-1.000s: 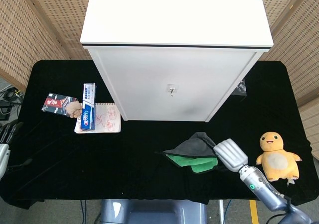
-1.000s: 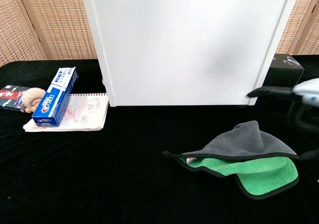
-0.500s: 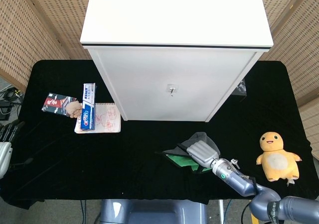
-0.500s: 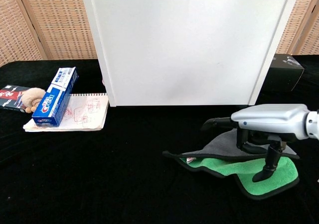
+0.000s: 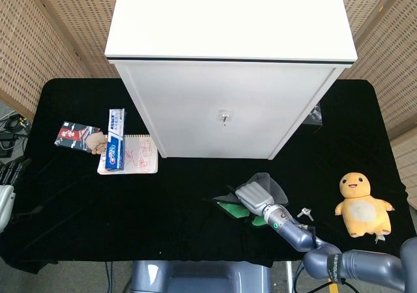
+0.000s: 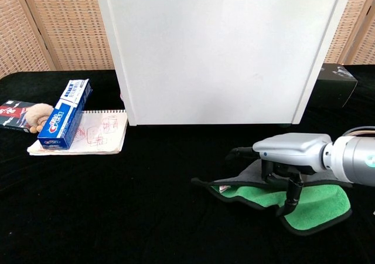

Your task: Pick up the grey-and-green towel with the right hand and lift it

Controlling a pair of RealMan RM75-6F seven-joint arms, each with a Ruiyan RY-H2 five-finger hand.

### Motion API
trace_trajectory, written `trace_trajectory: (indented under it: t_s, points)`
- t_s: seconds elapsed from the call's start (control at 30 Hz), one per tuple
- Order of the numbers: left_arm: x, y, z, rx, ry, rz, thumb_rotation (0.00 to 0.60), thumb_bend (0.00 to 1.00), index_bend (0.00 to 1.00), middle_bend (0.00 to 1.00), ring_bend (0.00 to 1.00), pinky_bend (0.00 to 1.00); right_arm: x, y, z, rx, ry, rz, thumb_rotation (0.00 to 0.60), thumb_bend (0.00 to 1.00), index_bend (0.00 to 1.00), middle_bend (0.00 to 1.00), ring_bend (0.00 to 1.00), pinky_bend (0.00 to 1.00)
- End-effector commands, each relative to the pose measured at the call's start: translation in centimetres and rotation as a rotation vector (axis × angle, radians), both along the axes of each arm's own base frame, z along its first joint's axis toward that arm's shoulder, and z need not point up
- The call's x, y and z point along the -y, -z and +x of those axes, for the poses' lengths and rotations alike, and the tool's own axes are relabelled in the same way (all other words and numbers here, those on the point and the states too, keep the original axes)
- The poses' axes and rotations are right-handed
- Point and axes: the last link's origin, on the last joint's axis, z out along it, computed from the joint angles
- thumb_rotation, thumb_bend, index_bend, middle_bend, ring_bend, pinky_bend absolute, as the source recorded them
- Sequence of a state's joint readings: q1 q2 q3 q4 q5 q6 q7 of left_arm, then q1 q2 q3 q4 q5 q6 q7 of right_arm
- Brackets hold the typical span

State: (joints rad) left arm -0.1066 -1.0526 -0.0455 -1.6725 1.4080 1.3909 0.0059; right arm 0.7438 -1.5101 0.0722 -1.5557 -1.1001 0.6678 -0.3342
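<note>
Covering the table [image 5: 78, 208] is a black cloth, with woven wicker screens [image 5: 45, 39] behind and a white cabinet [image 5: 228, 78] at centre. In front of the cabinet, toward its right corner, the grey-and-green towel [image 6: 316, 205] lies flat on the cloth. The right hand [image 6: 287, 158] sits over it, fingers [image 6: 291, 199] spread and pointing down onto the fabric, nothing held; the left hand [image 5: 5, 192] shows only at the frame edge, far left of the cabinet, state unreadable.

– Behind, mid worktop [image 5: 78, 195]?
– Cabinet [image 5: 229, 71]. Left of it, toothpaste box [image 5: 115, 147] on notepad [image 5: 130, 156], packet [image 5: 73, 136] further left.
– In front?
– Towel [image 6: 304, 202], right hand [image 6: 290, 152] over it. Plush toy [image 5: 361, 204] well to the right, small metal piece [image 5: 303, 212] between.
– Left hand [image 5: 5, 189]?
– At worktop's left edge.
</note>
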Motion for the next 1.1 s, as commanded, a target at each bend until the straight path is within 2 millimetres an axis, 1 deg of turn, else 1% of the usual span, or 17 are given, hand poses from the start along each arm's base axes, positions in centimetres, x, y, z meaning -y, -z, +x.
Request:
trace_trajectory:
  t_s: [0.03, 0.1, 0.2, 0.43, 0.5, 0.57, 0.7, 0.83, 0.97, 1.1]
  points:
    - [0.0, 0.1, 0.0, -0.001, 0.0, -0.003, 0.6, 0.0, 0.0, 0.0, 0.0, 0.0, 0.0, 0.6, 0.0, -0.008, 0.01, -0.001, 0.6, 0.24, 0.13, 0.93, 0.92, 1.0]
    - [0.0, 0.1, 0.0, -0.002, -0.001, -0.004, 0.6, 0.0, 0.0, 0.0, 0.0, 0.0, 0.0, 0.9, -0.1, -0.018, 0.01, -0.002, 0.6, 0.28, 0.16, 0.93, 0.92, 1.0]
    - [-0.1, 0.1, 0.0, -0.002, -0.003, -0.004, 0.6, 0.0, 0.0, 0.0, 0.0, 0.0, 0.1, 1.2, -0.2, -0.032, 0.009, -0.013, 0.6, 0.37, 0.25, 0.93, 0.92, 1.0]
    - [-0.1, 0.2, -0.1, -0.002, -0.004, -0.008, 0.6, 0.0, 0.0, 0.0, 0.0, 0.0, 0.1, 1.5, -0.8, -0.035, 0.035, -0.028, 0.6, 0.56, 0.48, 0.94, 0.93, 1.0]
    - [-0.1, 0.3, -0.1, -0.003, -0.003, -0.009, 0.6, 0.0, 0.0, 0.0, 0.0, 0.0, 0.2, 1.6, -0.9, -0.031, 0.045, -0.036, 0.6, 0.63, 0.57, 0.95, 0.94, 1.0]
    - [-0.1, 0.3, 0.0, -0.003, -0.003, -0.009, 0.6, 0.0, 0.0, 0.0, 0.0, 0.0, 0.2, 1.6, -1.0, -0.018, 0.056, -0.048, 0.6, 0.66, 0.62, 0.95, 0.94, 1.0]
    - [0.0, 0.3, 0.0, -0.003, 0.0, -0.011, 0.6, 0.0, 0.0, 0.0, 0.0, 0.0, 0.2, 1.3, -1.1, 0.004, 0.066, -0.069, 0.6, 0.67, 0.66, 0.96, 0.95, 1.0]
    - [0.0, 0.4, 0.2, -0.001, 0.004, -0.013, 0.6, 0.0, 0.0, 0.0, 0.0, 0.0, 0.0, 0.6, -0.9, 0.05, 0.091, -0.08, 0.6, 0.67, 0.67, 0.96, 0.96, 1.0]
    - [0.2, 0.3, 0.3, 0.003, 0.009, -0.013, 0.6, 0.0, 0.0, 0.0, 0.0, 0.0, -0.1, -1.0, -0.3, 0.123, 0.125, -0.092, 0.6, 0.67, 0.69, 0.97, 0.97, 1.0]
    - [0.3, 0.3, 0.4, 0.009, 0.018, -0.014, 0.6, 0.0, 0.0, 0.0, 0.0, 0.0, 0.1, -3.0, 0.5, 0.191, 0.138, -0.123, 0.6, 0.67, 0.71, 0.99, 0.98, 1.0]
